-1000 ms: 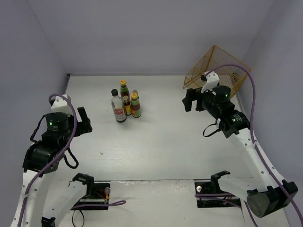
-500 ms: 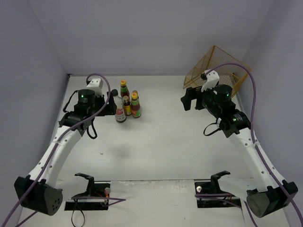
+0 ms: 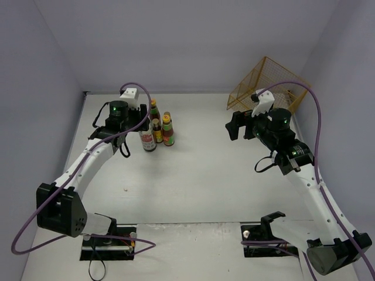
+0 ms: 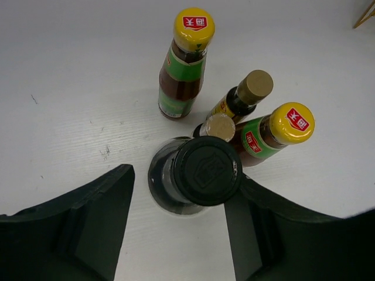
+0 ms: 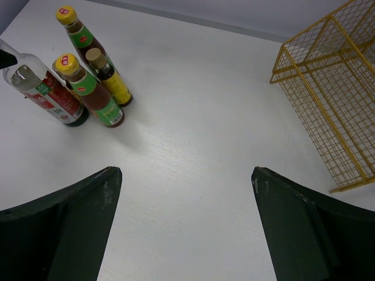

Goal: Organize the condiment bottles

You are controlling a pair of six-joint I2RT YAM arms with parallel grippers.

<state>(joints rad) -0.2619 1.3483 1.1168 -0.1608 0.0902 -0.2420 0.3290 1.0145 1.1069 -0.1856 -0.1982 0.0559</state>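
Five condiment bottles stand clustered on the white table, far left of centre. The tall clear black-capped bottle (image 3: 147, 140) (image 4: 207, 170) has a white-red label. Two dark red yellow-capped bottles (image 4: 186, 64) (image 4: 275, 136) and two short brown bottles (image 4: 246, 96) (image 4: 217, 126) stand just behind it. My left gripper (image 3: 142, 121) (image 4: 179, 188) is open above the cluster. Its jaws straddle the clear bottle's cap, the right finger (image 4: 275, 234) close beside it. My right gripper (image 3: 234, 125) (image 5: 186, 172) is open and empty over bare table, well right of the bottles (image 5: 88, 88).
A yellow wire basket (image 3: 266, 88) (image 5: 331, 99) lies tilted at the far right corner, just behind my right arm. Grey walls close the table on the left, back and right. The arm bases are at the near edge.
My left arm has swung from the near left side forward over the bottle cluster, its open jaws now around the clear bottle's cap. The right arm shifted only slightly.
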